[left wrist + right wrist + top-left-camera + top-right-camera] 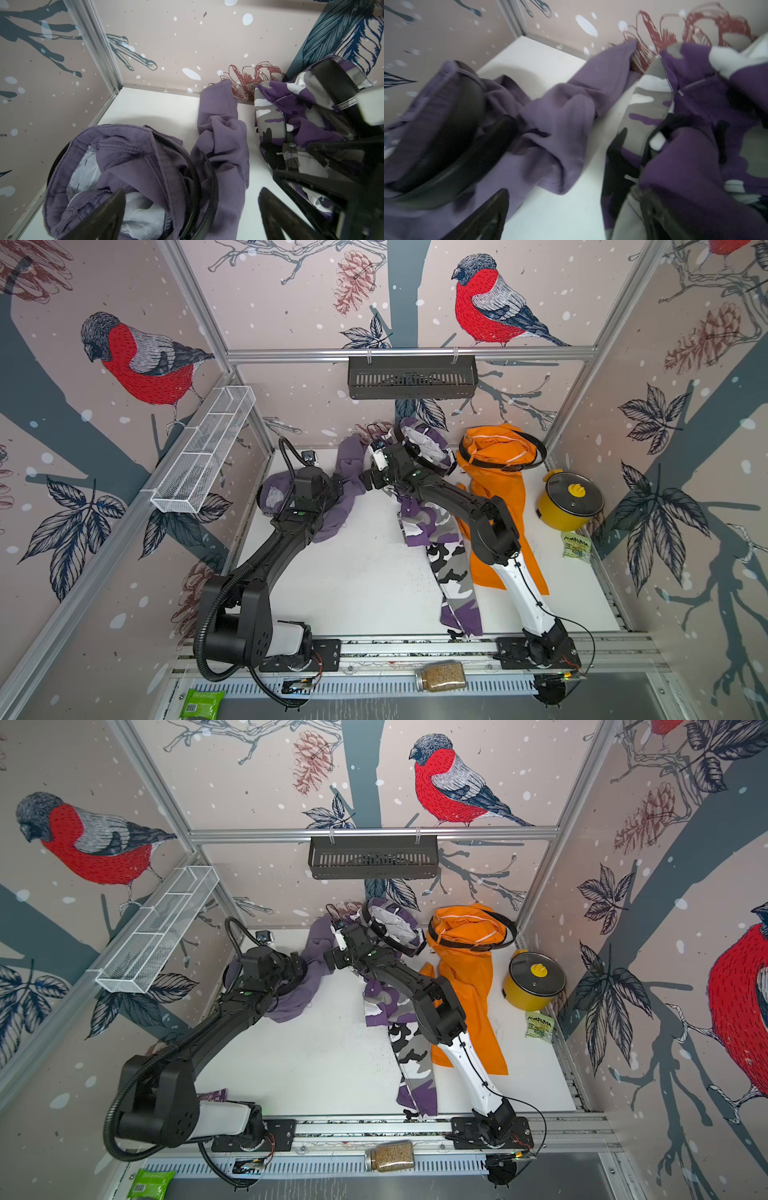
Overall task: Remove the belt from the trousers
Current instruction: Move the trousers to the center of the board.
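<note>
Nearest us, a grain jar [440, 676] lay on the front rail [415, 645]; the left arm [266, 556] and right arm [453, 497] crossed the worktop [365, 585], half-covering the lilac trousers [347, 506] and camouflage trousers [432, 526]; left fingers [110, 207] and right fingers [494, 209] gaped wide, empty; a black belt [193, 176] ringed the lilac waist; farther, orange trousers [498, 489], a yellow pot [569, 499], bird-papered walls [291, 294].

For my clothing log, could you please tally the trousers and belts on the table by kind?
Trousers: 3 (lilac trousers, camouflage trousers, orange trousers)
Belts: 3, all black, one round each waist (lilac pair's belt, camouflage pair's belt, orange pair's belt)
Total: 6
</note>
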{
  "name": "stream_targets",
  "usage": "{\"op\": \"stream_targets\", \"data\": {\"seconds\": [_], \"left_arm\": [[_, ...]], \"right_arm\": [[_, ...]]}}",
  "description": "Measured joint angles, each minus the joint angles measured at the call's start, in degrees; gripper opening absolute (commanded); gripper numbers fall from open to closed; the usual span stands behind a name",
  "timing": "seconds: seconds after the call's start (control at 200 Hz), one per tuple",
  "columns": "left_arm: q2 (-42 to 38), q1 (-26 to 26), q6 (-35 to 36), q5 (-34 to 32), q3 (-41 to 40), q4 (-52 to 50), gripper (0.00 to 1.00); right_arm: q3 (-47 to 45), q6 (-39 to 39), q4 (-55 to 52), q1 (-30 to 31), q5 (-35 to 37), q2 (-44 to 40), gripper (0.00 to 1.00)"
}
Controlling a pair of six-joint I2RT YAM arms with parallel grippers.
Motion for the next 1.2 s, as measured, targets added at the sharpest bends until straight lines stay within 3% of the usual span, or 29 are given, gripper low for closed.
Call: {"op": "stream_targets", "data": {"seconds": [0.105, 0.23, 0.44, 0.725, 0.87, 0.955, 0.995, 1.085, 1.126, 1.201], "left_arm": [[2.89, 0.46, 0.04, 0.17, 2.49, -1.33, 0.97], [8.02, 0.70, 0.66, 2.08, 8.00, -4.26, 0.97], [17.25, 0.70, 0.68, 4.37, 18.23, -12.81, 0.97], [11.76, 0.85, -3.87, -2.93, 13.44, -22.14, 0.98], [10.47, 3.39, -5.44, -2.86, 10.12, -23.04, 0.93], [12.98, 5.07, -6.14, -0.76, 10.01, -22.67, 0.81], [14.80, 5.29, -6.62, 0.48, 10.36, -22.49, 0.68], [18.84, 5.29, -6.84, 4.09, 11.87, -22.40, 0.17], [19.85, 5.29, -6.97, 5.53, 12.63, -22.34, 0.00], [19.89, 5.31, -7.37, 7.32, 13.68, -22.64, 0.00]], "right_arm": [[0.92, 3.41, -1.18, -4.70, 1.55, 2.49, 0.99], [-4.48, 6.23, -1.60, -10.25, 2.54, 0.94, 0.99], [-11.26, 6.23, -1.42, -13.66, 2.32, -3.65, 1.00], [-17.03, 4.42, -6.91, -12.33, 5.27, -14.03, 0.99], [-19.34, 3.32, -7.17, -10.08, 5.35, -20.70, 0.99], [-20.24, 3.17, -7.43, -8.57, 5.33, -23.67, 0.99], [-20.61, 3.17, -7.82, -7.93, 5.35, -24.90, 0.99], [-21.59, 2.99, -8.11, -6.69, 5.40, -27.63, 0.99], [-22.25, 2.99, -8.09, -6.45, 5.35, -28.72, 0.99], [-23.93, 2.99, -8.13, -6.36, 5.44, -30.58, 0.99]]}}
